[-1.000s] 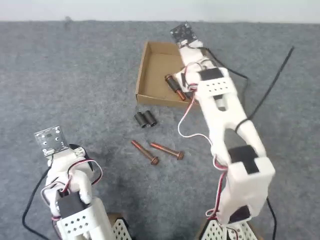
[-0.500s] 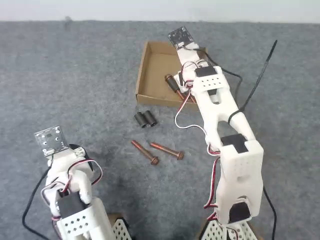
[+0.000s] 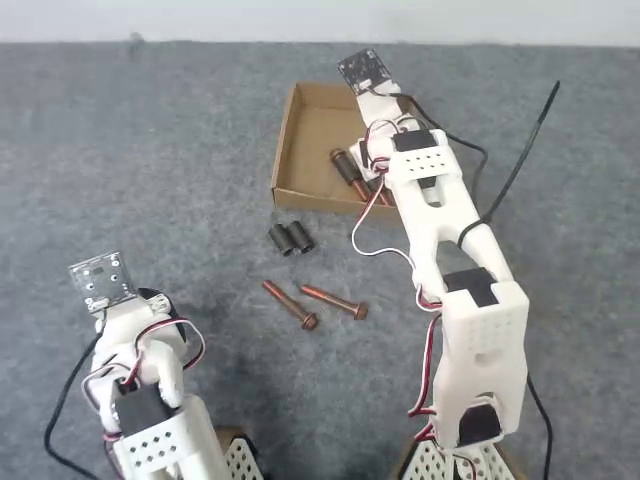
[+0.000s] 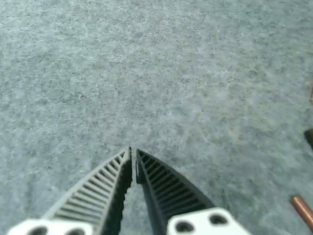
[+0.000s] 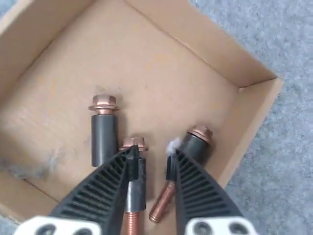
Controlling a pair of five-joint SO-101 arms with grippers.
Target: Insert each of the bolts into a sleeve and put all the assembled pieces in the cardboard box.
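Observation:
The cardboard box [image 5: 210,54] holds three bolts pushed into black sleeves: one [image 5: 103,131] lies apart, a second [image 5: 134,188] is partly under one finger, and a third [image 5: 191,147] rests by the box wall. My right gripper [image 5: 150,155] hangs open just over them, gripping nothing. In the high view the box [image 3: 300,120] is at the back with the right arm over it. Two empty black sleeves [image 3: 291,238] and two bare copper bolts [image 3: 290,304] [image 3: 334,301] lie on the carpet in front of it. My left gripper [image 4: 133,152] is shut over bare carpet.
Grey carpet [image 3: 150,160] covers the whole table. The left arm [image 3: 140,370] sits folded at the near left, well away from the loose parts. A black cable [image 3: 525,160] trails off to the right of the right arm.
The right arm's rear links have swung left and straightened while its gripper stayed over the box. The left arm and the loose parts have not moved.

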